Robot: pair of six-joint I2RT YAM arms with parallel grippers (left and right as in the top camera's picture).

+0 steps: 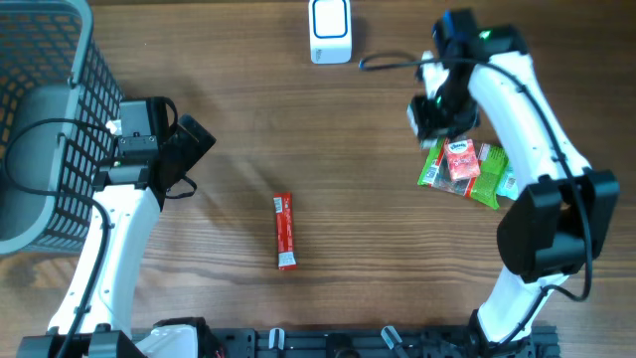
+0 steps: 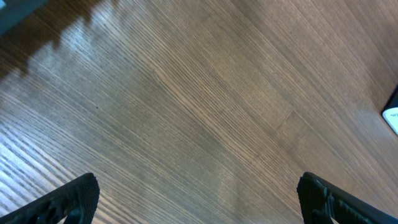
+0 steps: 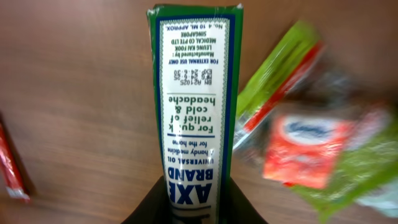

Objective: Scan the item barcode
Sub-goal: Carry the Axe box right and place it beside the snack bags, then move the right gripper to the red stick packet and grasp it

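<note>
My right gripper (image 3: 194, 208) is shut on a narrow green and white box (image 3: 194, 93) printed "AXE BRAND". The box stands out straight from between the dark fingers (image 3: 154, 205). No barcode shows on the face turned to the wrist camera. From overhead, this gripper (image 1: 434, 111) hangs at the right rear of the table, just above a pile of packets (image 1: 467, 169). A white scanner (image 1: 330, 30) stands at the back edge, left of that gripper. My left gripper (image 1: 191, 149) is open over bare wood at the left, its fingertips (image 2: 78, 198) far apart with nothing between them.
A red stick packet (image 1: 285, 231) lies in the middle of the table. A grey mesh basket (image 1: 60, 89) fills the back left corner. The pile holds green and red-orange packets (image 3: 305, 149). A black cable (image 1: 388, 62) runs along the right arm.
</note>
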